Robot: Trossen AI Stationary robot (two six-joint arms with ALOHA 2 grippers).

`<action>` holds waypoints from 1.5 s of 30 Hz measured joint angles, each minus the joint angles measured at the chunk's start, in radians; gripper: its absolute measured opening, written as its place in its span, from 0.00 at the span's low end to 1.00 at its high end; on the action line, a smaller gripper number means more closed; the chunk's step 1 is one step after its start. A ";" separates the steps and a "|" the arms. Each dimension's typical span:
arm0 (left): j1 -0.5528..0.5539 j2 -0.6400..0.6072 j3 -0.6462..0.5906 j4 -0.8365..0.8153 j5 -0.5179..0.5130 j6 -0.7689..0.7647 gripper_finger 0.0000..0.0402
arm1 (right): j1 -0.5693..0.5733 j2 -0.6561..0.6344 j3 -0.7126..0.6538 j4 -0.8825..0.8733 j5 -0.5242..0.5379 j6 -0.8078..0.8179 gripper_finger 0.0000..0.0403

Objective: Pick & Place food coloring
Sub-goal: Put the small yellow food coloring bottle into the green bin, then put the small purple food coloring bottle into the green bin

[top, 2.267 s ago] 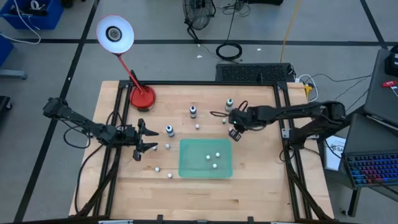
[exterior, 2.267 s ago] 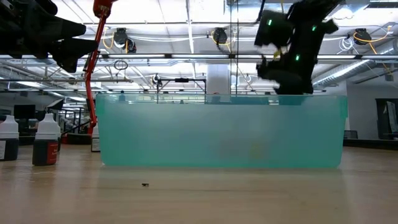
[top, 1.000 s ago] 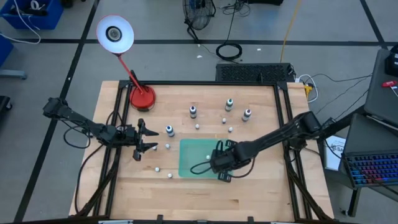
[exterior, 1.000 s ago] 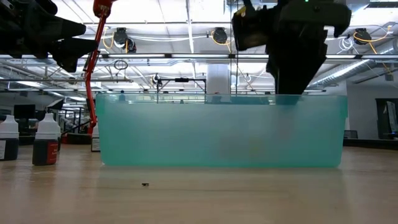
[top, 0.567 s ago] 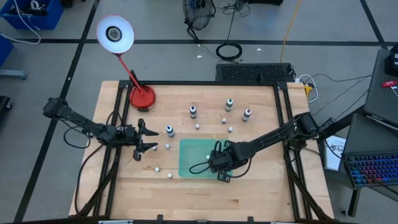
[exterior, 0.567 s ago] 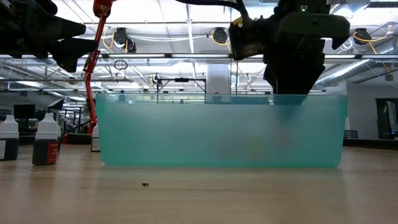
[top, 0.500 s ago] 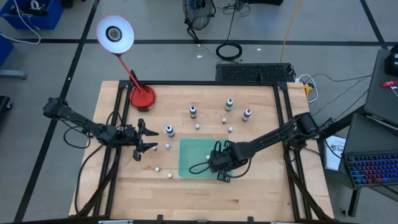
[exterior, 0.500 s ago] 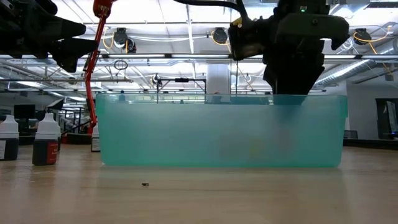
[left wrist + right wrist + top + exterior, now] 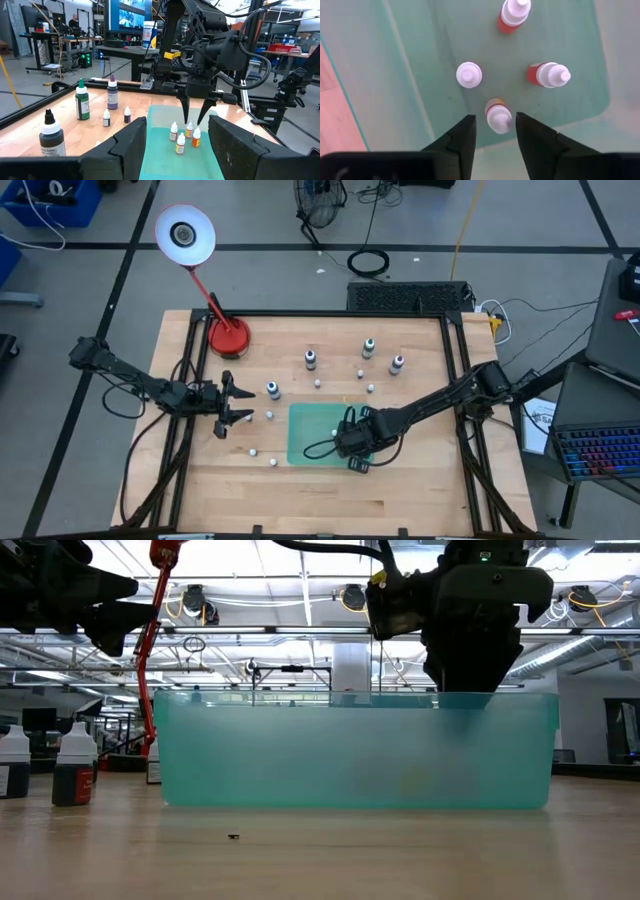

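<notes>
Wooden tabletop (image 9: 410,480) under the overhead camera, with the green tray (image 9: 300,450) sitting near its middle, is where my attention goes, because that is where the right claw (image 9: 353,448) has just changed. A second ago its fingers were pinched together over the tray; now, looking through the right wrist camera, I see them standing apart with a small white-capped bottle (image 9: 498,115) upright between them on the tray floor, and neither finger seems to be pressing it. I read that as a release: this bottle has been delivered. Three more little bottles stand near it in the tray, so four are home. Moving outward, the left wrist camera shows the same thing from the side, the right claw's two tips poised above the cluster of bottles (image 9: 183,137). Beyond the tray, food coloring bottles (image 9: 310,359) wait on the bare wood toward the far edge, with a few more near the left side of the tray. My left claw (image 9: 229,402) hangs part open beside one of them, holding nothing. Next I judge the right arm should lift straight up, clear of the caps, before going for another.
</notes>
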 joint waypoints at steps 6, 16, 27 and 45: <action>0.000 0.000 0.000 0.000 0.000 0.000 0.53 | 0.000 -0.031 0.000 -0.005 0.000 0.010 0.31; 0.000 0.000 0.000 0.000 0.000 0.000 0.53 | -0.002 -0.223 0.000 -0.024 0.065 0.014 0.27; 0.000 0.000 0.000 0.000 0.000 0.000 0.53 | -0.251 -0.320 -0.001 -0.250 0.108 -0.028 0.43; 0.000 0.000 0.000 0.000 0.000 0.000 0.53 | -0.565 -0.303 -0.291 0.074 -0.003 -0.290 0.47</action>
